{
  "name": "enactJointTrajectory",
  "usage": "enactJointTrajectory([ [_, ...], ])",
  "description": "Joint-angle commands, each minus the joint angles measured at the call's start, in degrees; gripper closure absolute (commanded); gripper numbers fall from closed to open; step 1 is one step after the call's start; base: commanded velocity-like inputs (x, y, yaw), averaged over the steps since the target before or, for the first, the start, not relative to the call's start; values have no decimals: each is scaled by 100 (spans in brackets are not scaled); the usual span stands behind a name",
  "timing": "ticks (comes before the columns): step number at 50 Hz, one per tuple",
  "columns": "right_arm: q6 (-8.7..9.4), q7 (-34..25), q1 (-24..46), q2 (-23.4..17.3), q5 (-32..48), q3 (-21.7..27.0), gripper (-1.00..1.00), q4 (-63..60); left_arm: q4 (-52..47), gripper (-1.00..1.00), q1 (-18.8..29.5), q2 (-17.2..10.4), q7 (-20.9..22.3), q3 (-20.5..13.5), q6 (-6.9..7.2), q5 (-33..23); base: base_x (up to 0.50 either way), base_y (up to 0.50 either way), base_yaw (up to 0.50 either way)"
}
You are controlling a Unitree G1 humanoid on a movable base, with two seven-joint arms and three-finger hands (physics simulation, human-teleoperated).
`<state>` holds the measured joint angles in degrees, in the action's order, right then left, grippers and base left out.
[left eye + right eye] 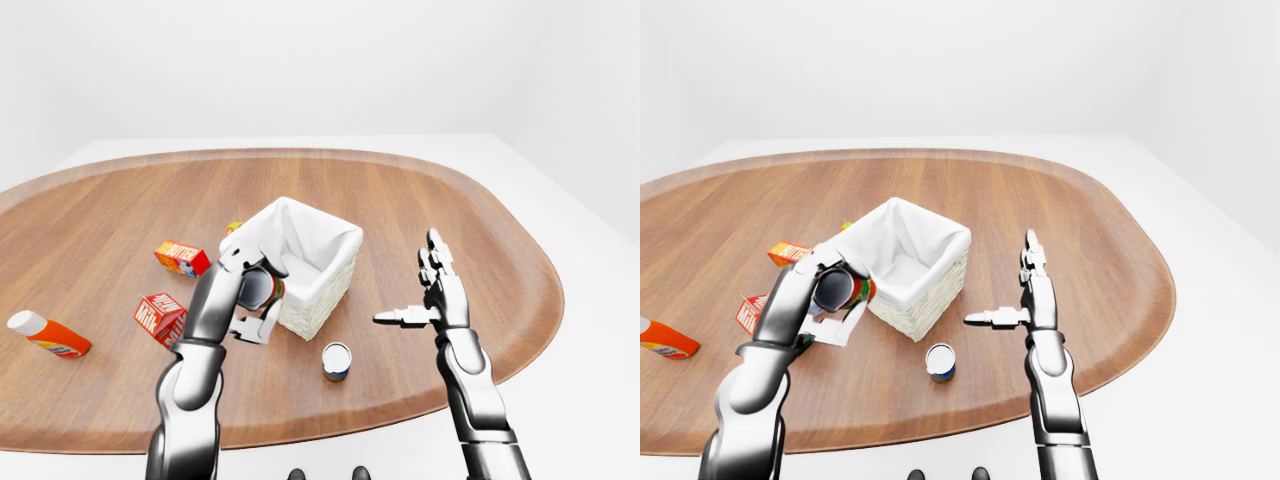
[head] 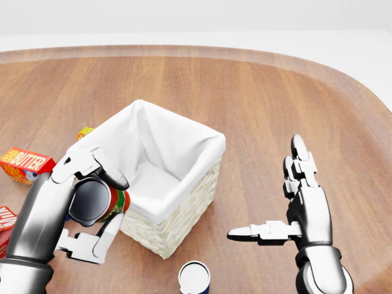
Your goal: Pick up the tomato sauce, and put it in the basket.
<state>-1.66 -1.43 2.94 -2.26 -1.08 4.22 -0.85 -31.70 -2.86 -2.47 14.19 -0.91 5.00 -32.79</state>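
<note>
My left hand point(image 2: 79, 208) clamps the tomato sauce point(image 2: 101, 205), a red-labelled can tilted beside the basket point(image 2: 184, 202); my right hand point(image 2: 300, 214) is splayed.

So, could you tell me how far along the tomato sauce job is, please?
The pickup looks done: the left hand grips the tomato sauce can off the table, beside the basket rim. Left to do: carry it over the white liner and release. The right hand waits open.

left hand point(image 2: 73, 208) holds tomato sauce point(image 2: 98, 203) beside basket point(image 2: 184, 196).
</note>
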Motion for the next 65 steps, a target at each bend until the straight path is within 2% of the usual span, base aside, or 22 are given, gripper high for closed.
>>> enactJointTrajectory([
  [1,-73,6,-2,7,22,-16,-100,70,-144,100,365,-13,-11,34,0,58,0,0,0],
  [8,0,11,5,1,17,-6,-100,10,93,100,812,-90,65,3,0,50,0,0,0],
  [10,-66,12,15,5,24,-10,-100,83,192,100,916,-121,77,-37,0,76,0,0,0],
  [19,-56,10,5,2,23,-13,-100,68,744,100,1475,-309,75,-233,0,232,0,0,0],
  [30,-98,9,8,2,27,-12,-100,115,1433,100,1941,-439,44,-248,0,341,0,0,0],
  [37,-68,10,27,-3,18,-2,-100,111,1942,100,2403,-540,69,-249,0,355,0,0,0],
  [46,-33,17,48,-10,6,8,-100,102,2522,100,2740,-576,-24,-245,0,473,0,0,0],
  [53,-38,32,87,-17,-4,19,-100,146,3463,100,3269,-711,-75,-252,0,630,0,0,0],
  [60,-101,30,79,-9,10,2,-100,199,4078,100,3583,-800,-93,-263,0,706,0,0,0],
  [65,-75,29,72,-12,10,0,-100,168,4809,100,3869,-885,-198,-312,0,841,0,0,0],
])
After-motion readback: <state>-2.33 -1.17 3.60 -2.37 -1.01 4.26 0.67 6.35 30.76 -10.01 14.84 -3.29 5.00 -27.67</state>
